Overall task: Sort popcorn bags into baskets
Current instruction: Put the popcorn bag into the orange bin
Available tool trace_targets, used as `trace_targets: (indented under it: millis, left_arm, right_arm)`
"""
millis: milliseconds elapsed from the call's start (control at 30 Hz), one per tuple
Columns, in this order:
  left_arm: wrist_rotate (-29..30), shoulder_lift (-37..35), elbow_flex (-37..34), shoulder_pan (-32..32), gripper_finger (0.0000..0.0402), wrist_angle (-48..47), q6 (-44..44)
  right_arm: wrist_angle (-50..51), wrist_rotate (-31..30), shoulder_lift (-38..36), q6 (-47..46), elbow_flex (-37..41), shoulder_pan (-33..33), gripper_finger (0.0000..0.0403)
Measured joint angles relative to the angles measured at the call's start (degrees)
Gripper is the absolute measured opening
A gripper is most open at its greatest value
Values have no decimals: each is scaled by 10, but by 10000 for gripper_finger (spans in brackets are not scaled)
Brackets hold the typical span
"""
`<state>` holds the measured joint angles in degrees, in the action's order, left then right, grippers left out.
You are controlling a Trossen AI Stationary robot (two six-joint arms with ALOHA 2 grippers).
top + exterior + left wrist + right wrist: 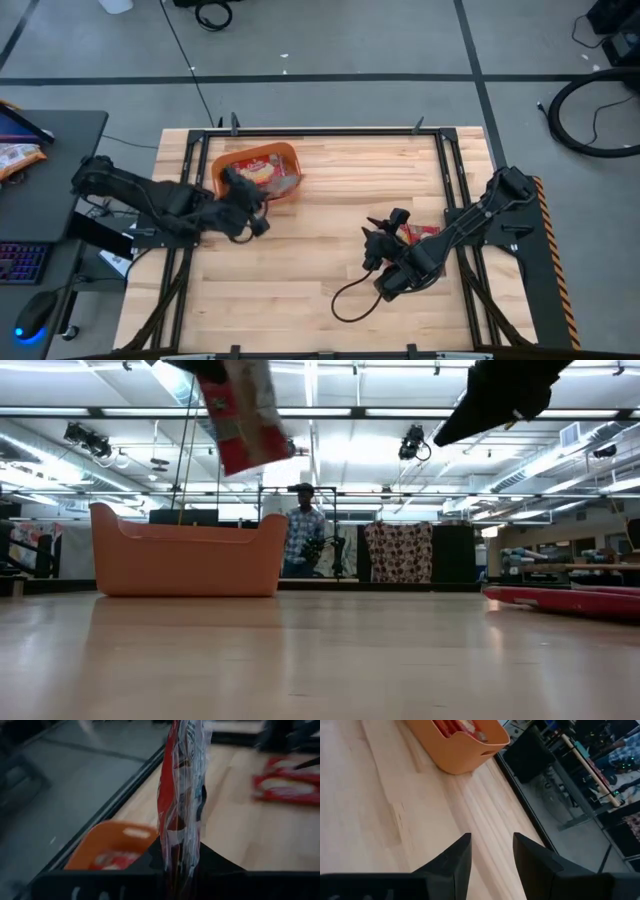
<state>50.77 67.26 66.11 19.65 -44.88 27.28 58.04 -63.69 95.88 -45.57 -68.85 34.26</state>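
Observation:
My left gripper [266, 198] is shut on a red popcorn bag [245, 415] and holds it in the air by the near right corner of the orange basket [255, 168]. The basket stands at the table's far left with red bags [258, 170] lying inside. More red bags [421, 232] lie flat on the table at the right, beside the right arm; they also show in the low view [570, 601]. My right gripper [492, 851] is open and empty above bare wood mid-table, pointing toward the basket. My left gripper pinches the bag by one end [175, 851] between its two fingers, which bear on the bag's flat faces. The bag stands out edge-on in front of the fingers [182, 785]. In the low view it hangs tilted below the gripper, lifted clear of the table and the basket.
A black metal frame [330, 131] runs round the wooden table top. A cable [350, 295] loops on the wood below the right arm. A person [303, 538] stands in the room beyond the far edge. Bare wood [300, 270] lies between the arms.

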Motion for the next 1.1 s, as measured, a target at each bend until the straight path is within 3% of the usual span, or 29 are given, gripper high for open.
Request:
trace_targets:
  millis: [233,367,633,867,1100]
  left_arm:
    - [-78,0,53,-94,39,-211,125]
    - [-145,3,55,-157,39,-261,141]
    - [-210,39,55,-283,39,-299,91]
    - [-220,105,55,-377,39,-298,23]
    - [-259,174,55,-436,41,-281,47]
  right_arm:
    - [-14,-5,0,-28,46,-4,149]
    - [-23,-8,0,-58,73,-4,149]
    - [-42,-10,0,-54,99,-14,149]
    - [-44,-11,0,-43,99,-31,149]
    - [-49,-8,0,-41,99,-35,149]
